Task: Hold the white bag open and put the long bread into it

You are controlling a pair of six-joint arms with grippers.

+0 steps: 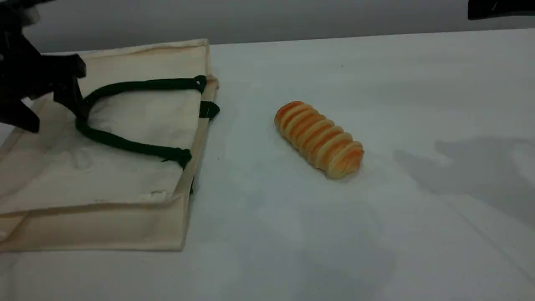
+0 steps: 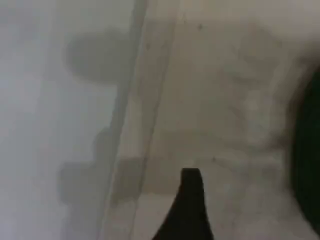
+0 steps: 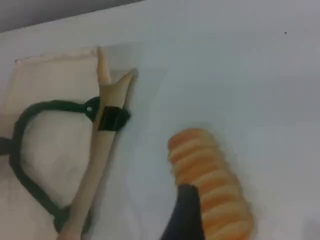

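The white bag (image 1: 125, 125) lies flat on the table's left side, its mouth edge facing right. Its dark green handle (image 1: 125, 144) loops across the top panel. My left gripper (image 1: 54, 117) hovers open over the bag's far left part, one finger right at the handle's bend, holding nothing. In the left wrist view its fingertip (image 2: 190, 200) hangs close above the bag's canvas (image 2: 225, 100). The long bread (image 1: 319, 140), ridged and golden-orange, rests on the table to the bag's right. The right gripper's fingertip (image 3: 187, 210) hangs high to the right of the bread (image 3: 210, 175), apart from it and holding nothing.
The table (image 1: 418, 104) is covered in pale cloth. A dark part of the right arm (image 1: 499, 9) shows at the top right corner, and its shadow falls on the cloth at the right. A green fabric tab (image 1: 208, 109) sticks out at the bag's mouth edge.
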